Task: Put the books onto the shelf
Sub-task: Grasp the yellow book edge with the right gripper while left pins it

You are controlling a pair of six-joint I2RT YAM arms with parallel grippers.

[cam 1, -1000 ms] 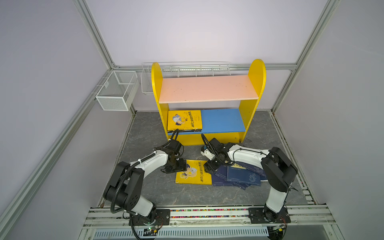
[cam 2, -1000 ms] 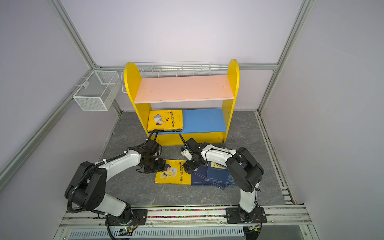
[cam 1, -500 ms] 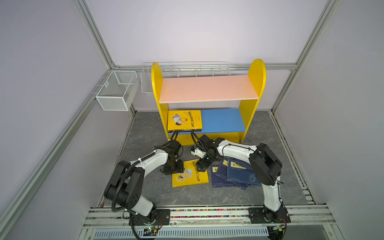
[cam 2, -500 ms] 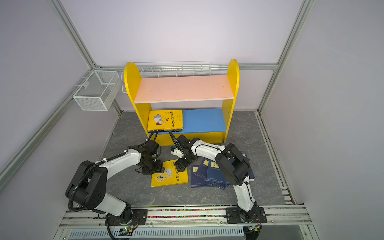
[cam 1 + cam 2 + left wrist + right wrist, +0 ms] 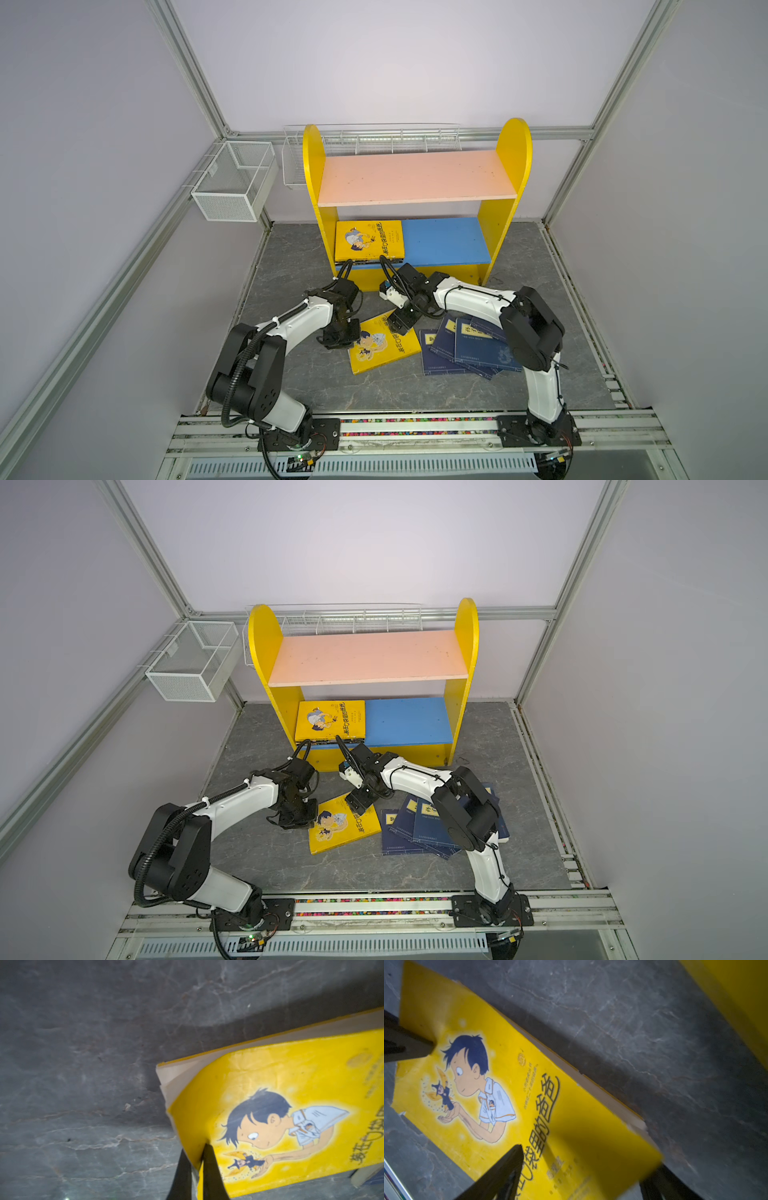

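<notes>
Top views show some books (image 5: 369,245) on the shelf (image 5: 514,166), navy books (image 5: 478,347) not yet; left gripper (image 5: 196,1152) pinches yellow book (image 5: 280,1076), right gripper (image 5: 586,1159) gapes.

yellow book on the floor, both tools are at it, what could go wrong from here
1. The left tool is shut on one edge of the yellow book, where the cover curls off the pages. It may hold only the cover, so lifting could flop the book open.
2. The right tool stands open astride the opposite end. Unless it closes, the book may swing from that one edge and slip onto the navy books beside it.
</notes>
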